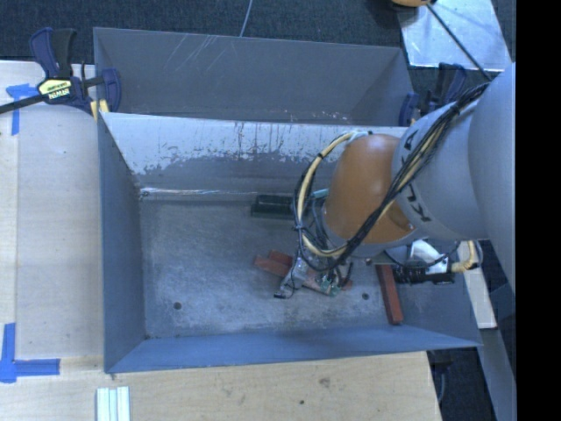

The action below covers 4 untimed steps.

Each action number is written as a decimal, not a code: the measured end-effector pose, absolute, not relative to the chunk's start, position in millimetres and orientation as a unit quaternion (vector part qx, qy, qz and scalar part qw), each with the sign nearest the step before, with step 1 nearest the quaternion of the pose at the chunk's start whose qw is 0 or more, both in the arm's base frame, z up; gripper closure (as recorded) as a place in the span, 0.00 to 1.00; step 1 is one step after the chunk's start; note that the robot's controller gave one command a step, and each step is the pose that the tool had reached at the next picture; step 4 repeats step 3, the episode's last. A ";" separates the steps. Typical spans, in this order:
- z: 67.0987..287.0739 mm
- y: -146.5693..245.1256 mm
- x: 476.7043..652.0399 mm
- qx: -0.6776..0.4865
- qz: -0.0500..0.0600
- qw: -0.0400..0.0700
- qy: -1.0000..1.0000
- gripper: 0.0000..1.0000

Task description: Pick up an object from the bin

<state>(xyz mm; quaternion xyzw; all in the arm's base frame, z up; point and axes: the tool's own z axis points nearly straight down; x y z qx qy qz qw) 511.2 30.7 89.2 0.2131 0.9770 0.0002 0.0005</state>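
While my gripper point(298, 281) sits low just right of the red-brown block point(273, 261) mid-bin, grasping seems in hand; whether it's spread I cannot tell. Next: pinch squarely, then lift.

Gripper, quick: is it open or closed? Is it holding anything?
Gripper: cannot be told whether open, closed or holding; it is low in the bin, right beside a small reddish-brown block.

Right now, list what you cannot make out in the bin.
Camera view.
Hidden: bin floor under the arm's orange cover.
Covered: right end of the red-brown block, behind the gripper.
Too dim to name: the dark block by the back wall.
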 end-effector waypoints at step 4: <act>142.8 30.1 512.3 0.211 0.000 0.001 0.977 1.00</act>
